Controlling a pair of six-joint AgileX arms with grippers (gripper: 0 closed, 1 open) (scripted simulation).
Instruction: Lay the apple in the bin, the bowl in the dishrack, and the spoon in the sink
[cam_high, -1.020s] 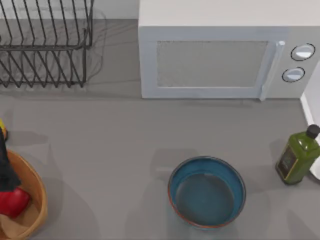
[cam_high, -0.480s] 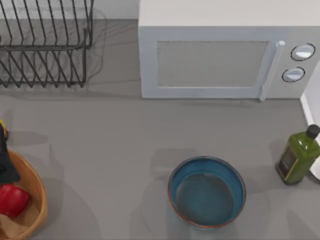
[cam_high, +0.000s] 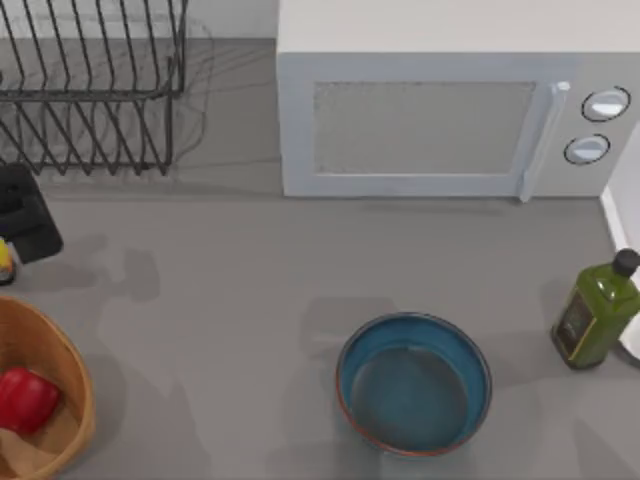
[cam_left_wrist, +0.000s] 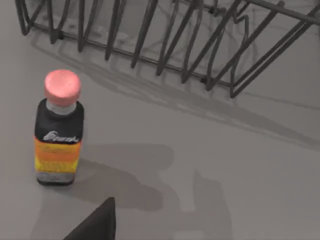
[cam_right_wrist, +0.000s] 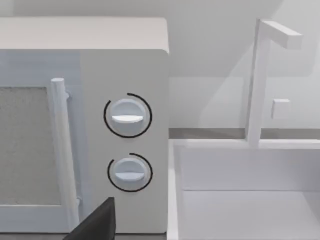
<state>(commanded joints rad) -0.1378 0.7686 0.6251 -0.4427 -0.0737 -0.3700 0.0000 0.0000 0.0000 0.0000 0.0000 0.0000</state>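
The red apple (cam_high: 24, 400) lies inside the tan wooden bin (cam_high: 82, 395) at the table's front left, and nothing holds it. My left gripper (cam_high: 26, 214) hovers open behind the bin, just in front of the black wire dishrack (cam_high: 90, 95), apart from the apple. One of its dark fingertips (cam_left_wrist: 97, 225) shows in the left wrist view, with the dishrack (cam_left_wrist: 200, 45) beyond. The teal-blue bowl (cam_high: 413, 385) stands upright and empty at the front centre. The white sink (cam_right_wrist: 240, 210) appears in the right wrist view. The spoon is out of view.
A white microwave (cam_high: 440, 110) fills the back centre. A green oil bottle (cam_high: 594, 312) stands at the right edge, right of the bowl. A pink-capped sauce bottle (cam_left_wrist: 58, 131) stands by the left gripper, in front of the dishrack. A faucet (cam_right_wrist: 260, 75) rises behind the sink.
My left gripper let go of the apple, rose out of the bin and moved back toward the dishrack. The apple stays in the bin. The bowl has not moved.
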